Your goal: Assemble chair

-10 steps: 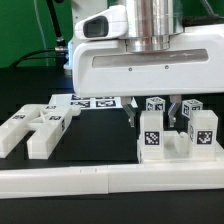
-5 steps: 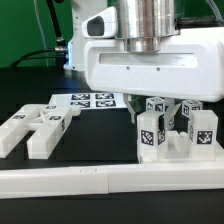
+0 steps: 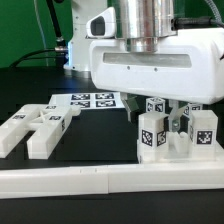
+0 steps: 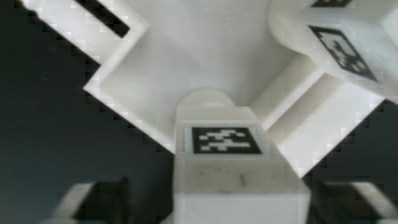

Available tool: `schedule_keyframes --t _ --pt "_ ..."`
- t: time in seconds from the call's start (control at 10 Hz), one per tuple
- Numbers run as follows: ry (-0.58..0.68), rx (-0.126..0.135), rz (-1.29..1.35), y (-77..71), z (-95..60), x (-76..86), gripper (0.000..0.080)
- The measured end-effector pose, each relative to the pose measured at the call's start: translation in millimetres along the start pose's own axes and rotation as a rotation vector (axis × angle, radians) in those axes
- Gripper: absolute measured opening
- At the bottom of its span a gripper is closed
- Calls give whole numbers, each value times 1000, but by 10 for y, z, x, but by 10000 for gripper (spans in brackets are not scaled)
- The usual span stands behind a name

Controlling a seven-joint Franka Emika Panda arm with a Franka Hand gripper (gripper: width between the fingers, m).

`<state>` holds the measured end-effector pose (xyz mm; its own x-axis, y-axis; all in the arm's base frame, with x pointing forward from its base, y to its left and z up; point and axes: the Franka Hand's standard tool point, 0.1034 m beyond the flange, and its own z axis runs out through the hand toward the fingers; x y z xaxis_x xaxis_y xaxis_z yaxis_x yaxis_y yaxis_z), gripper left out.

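My gripper (image 3: 157,116) hangs over a cluster of white chair parts with marker tags on the exterior view's right. Its two dark fingers (image 3: 134,112) stand apart on either side of the tagged upright pieces (image 3: 150,136). Another tagged piece (image 3: 201,130) stands just to their right. In the wrist view a white part with a black tag (image 4: 222,139) lies between my fingers (image 4: 102,202), with wider white chair panels (image 4: 160,70) beyond it. The gripper (image 4: 226,206) is open and straddles that part. I cannot tell whether the pads touch it.
One loose white chair part lies on the exterior view's left of the black table. The marker board (image 3: 92,100) lies behind it. A long white bar (image 3: 60,181) runs along the front edge.
My gripper is still over the tagged parts. The part between my fingers has turned.
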<state>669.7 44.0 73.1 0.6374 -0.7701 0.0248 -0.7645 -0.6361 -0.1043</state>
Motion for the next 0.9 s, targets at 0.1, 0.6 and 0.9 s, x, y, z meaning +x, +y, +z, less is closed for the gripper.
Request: schedule_keyframes --t 0.1,0.6,0.9 --pt "0 1 -25 -10 -2 -9 604" --pt "7 -2 -551 -21 -18 13 649" --pt "10 -9 -768 -13 -19 27 649"
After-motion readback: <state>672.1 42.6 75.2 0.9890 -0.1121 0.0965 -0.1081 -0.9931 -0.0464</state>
